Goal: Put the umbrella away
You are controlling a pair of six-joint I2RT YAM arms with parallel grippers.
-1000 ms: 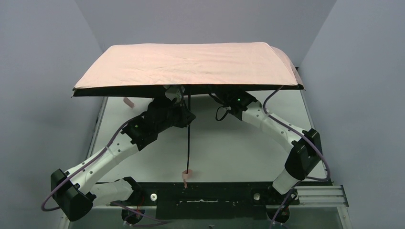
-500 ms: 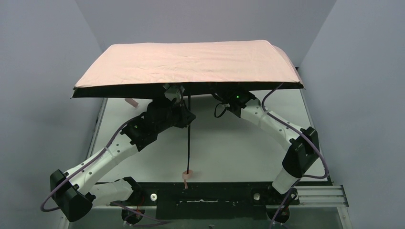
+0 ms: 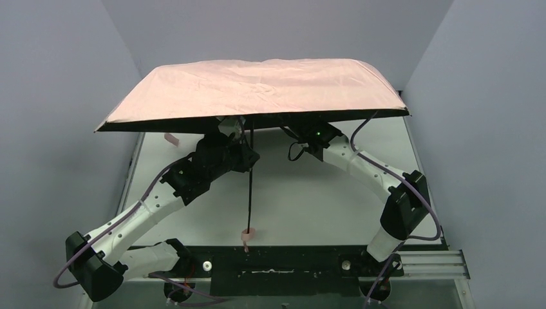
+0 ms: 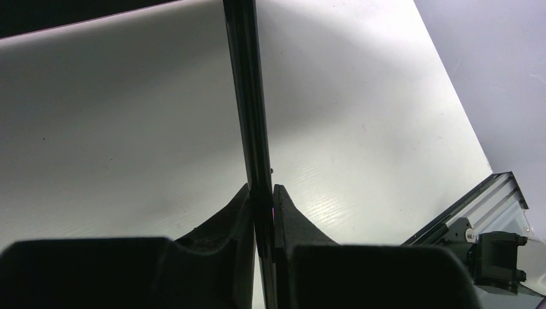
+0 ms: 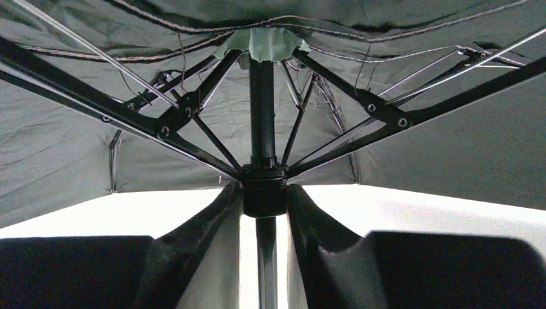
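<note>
Since the earlier frames, the canopy of the umbrella (image 3: 257, 87) has slackened and wrinkled slightly. The right claw (image 5: 264, 193) has been drawn in onto the runner (image 5: 264, 183), and its jaws are now seen pressed against both sides of that collar. The left claw (image 4: 263, 194) is clamped on the thin black shaft (image 4: 248, 96) lower down. The umbrella is held open above the far half of the counter (image 3: 309, 199), with its handle (image 3: 247, 233) hanging close to the middle of the near edge.

The main risk is judged to lie in the pull-down. If the runner is dragged off-axis, the ribs (image 5: 360, 103) could be bent or the collar could be jammed. If the shaft is held too lightly, it could be allowed to slide or twist. The wide canopy could also be swept against the side walls (image 3: 71, 77) as it is folded.
</note>
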